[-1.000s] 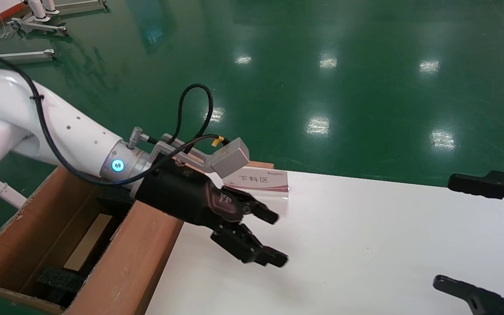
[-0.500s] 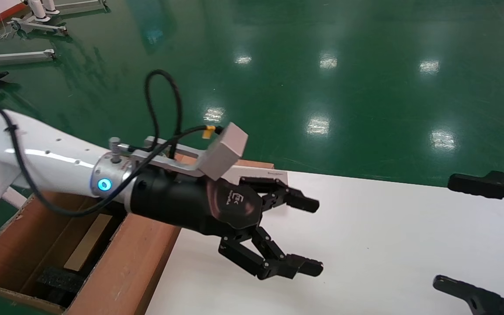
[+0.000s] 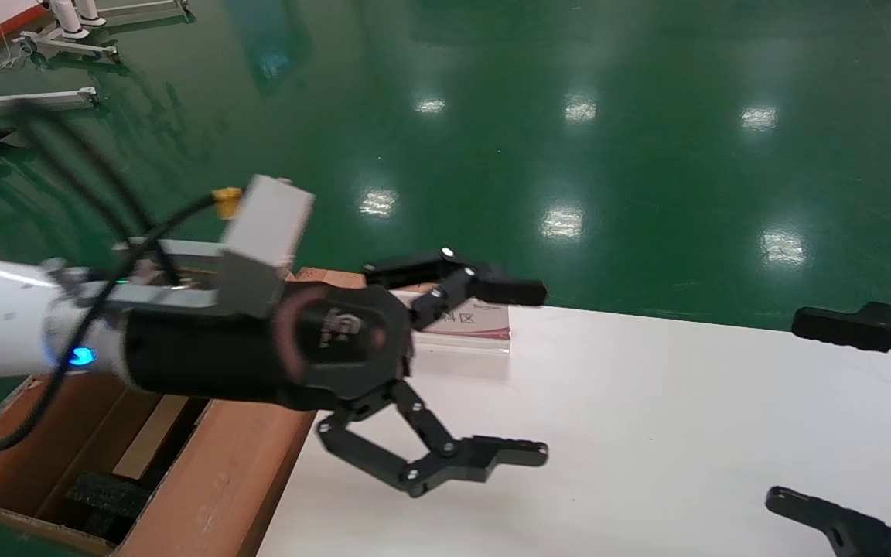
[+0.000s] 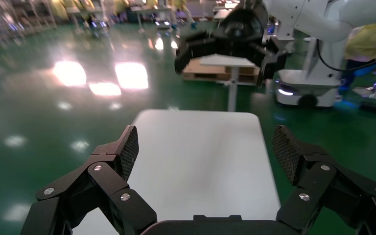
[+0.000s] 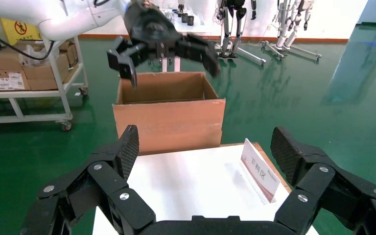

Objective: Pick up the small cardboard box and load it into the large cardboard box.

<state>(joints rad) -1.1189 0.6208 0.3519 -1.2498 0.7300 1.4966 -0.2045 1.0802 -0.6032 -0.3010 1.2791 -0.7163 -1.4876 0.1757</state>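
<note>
Your left gripper hovering wide open, empty, over smooth white counter; corrugated large cardboard box beside; right gripper also spread open.

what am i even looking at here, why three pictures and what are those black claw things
It is a two-armed robot at a white table, shown by three cameras at once. The big picture comes from its head, looking down at the table. The other two come from cameras on each wrist, so each looks out between that arm's own black claw.

The left tool hangs over the table's near-left part, wide open and holding nothing. The right tool sits at the table's right edge, also open and empty.

Left of the table stands the large cardboard box, open, with black foam inside. A pale flat piece lies in it, possibly the small box; I cannot tell. On the table itself there is only a small sign with printed characters.
</note>
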